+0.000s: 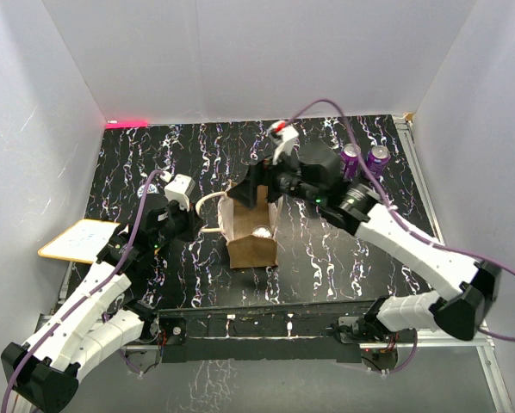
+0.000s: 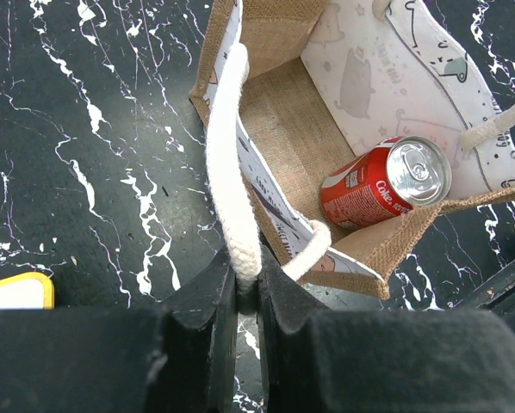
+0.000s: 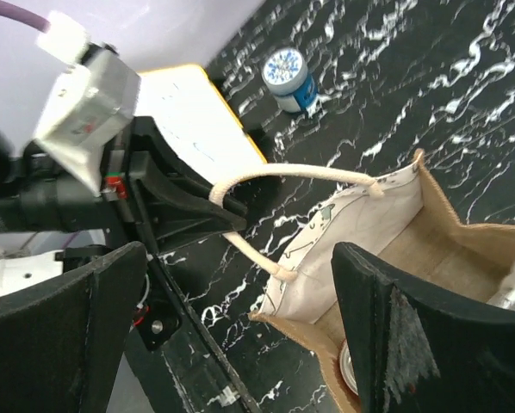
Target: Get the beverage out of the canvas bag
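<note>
The left pincer (image 2: 247, 288) grips only the cream rope handle (image 2: 230, 172) of the tan canvas bag (image 2: 279, 112), so the wide-open right pincer (image 3: 240, 258) above the bag could tip it while tugging the red soda can (image 2: 369, 194) inside.

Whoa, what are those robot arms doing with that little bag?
The left gripper is shut on one white handle of the canvas bag, holding it. The right gripper hangs open over the bag's mouth. A red soda can lies inside, not yet grabbed. Two purple cans stand at the table's far right.
</note>
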